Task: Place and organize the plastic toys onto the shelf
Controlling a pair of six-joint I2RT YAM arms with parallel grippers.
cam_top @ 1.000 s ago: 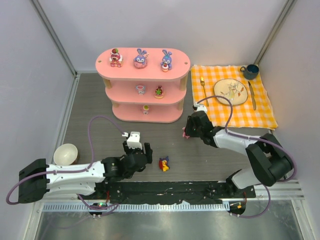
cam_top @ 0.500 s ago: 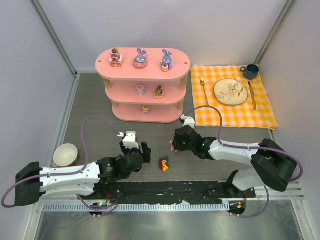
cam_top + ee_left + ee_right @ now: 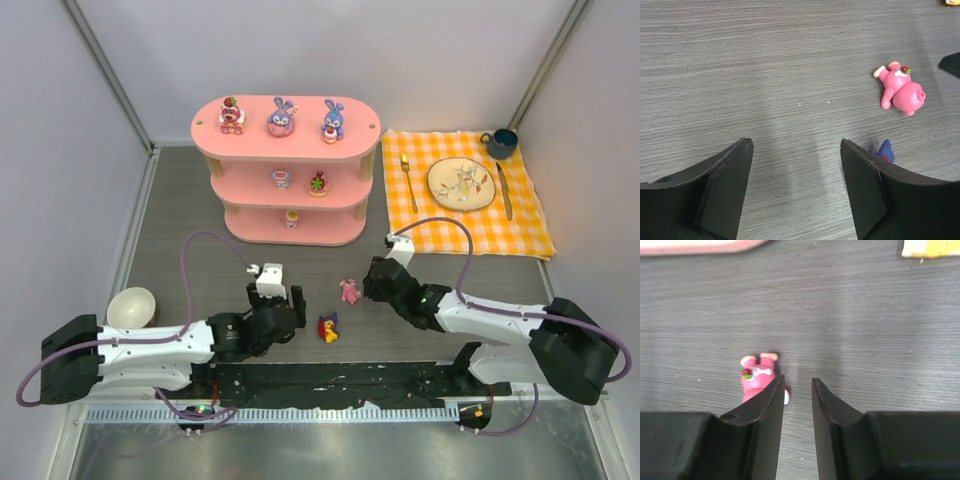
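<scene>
A glossy, rounded pink toy (image 3: 900, 91) lies toppled on the grey wood-grain desk (image 3: 765, 60). Matte black left fingers (image 3: 725, 190) gape wide, empty; right fingers (image 3: 765, 425) stand narrowly parted, empty, beside it.

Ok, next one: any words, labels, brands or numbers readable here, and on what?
None readable in any view.
Plate: a drawn pattern, no letters to make out.
Toys on the shelf: too small to show any print.
Pink toy on the table: no lettering on the side that shows.
</scene>
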